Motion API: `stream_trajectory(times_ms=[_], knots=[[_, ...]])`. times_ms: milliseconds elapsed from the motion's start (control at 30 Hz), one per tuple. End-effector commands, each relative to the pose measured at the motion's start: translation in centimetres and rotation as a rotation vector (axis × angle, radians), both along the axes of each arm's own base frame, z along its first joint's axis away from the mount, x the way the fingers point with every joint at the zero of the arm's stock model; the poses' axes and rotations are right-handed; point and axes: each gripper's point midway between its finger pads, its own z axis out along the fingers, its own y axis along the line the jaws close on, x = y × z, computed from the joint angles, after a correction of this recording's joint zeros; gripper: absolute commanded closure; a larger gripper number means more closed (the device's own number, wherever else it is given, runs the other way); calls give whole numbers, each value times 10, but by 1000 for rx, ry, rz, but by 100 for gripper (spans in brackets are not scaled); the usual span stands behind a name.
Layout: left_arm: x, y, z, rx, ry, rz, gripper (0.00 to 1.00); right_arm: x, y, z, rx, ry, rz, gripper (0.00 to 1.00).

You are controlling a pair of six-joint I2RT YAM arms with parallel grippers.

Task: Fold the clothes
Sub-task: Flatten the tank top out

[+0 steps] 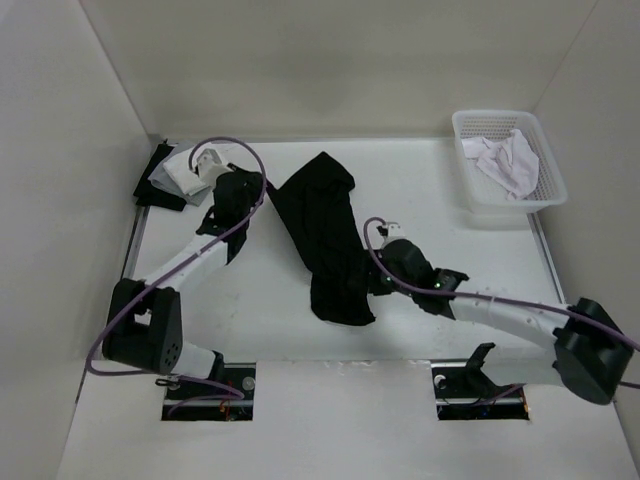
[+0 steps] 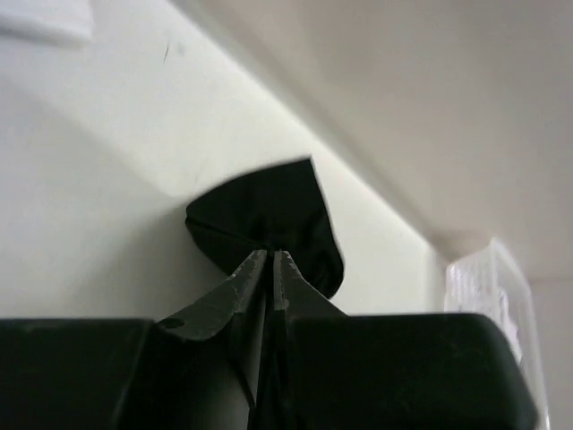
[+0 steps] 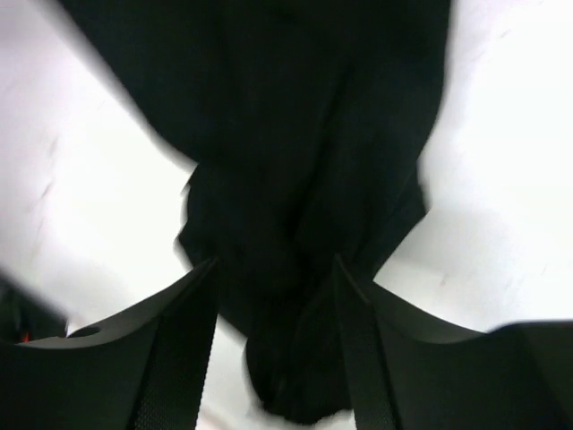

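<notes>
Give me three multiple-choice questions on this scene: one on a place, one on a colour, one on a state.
1. Where is the white basket? A far right corner; B near left corner; C middle.
2. What colour is the shirt in the middle? A white; B black; C red.
3. How are the right fingers? A spread open; B shut tight; C out of view.
Answers: 1 A, it sits at the far right corner. 2 B, its cloth is solid black. 3 A, they stand apart astride the shirt.
</notes>
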Motion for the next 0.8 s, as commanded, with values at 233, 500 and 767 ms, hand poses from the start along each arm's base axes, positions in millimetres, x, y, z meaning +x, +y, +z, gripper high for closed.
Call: stream_trajectory(times_ms=[233, 500, 767], knots=[[-27, -7, -56, 156, 169, -49, 59, -74, 0, -28, -120, 45, 129, 36], [-195, -82, -136, 200, 385, -391, 64, -80, -3, -42, -141, 64, 146, 40], [-253, -140, -161, 165, 485, -649, 44, -66, 10, -36, -94, 17, 110, 75]])
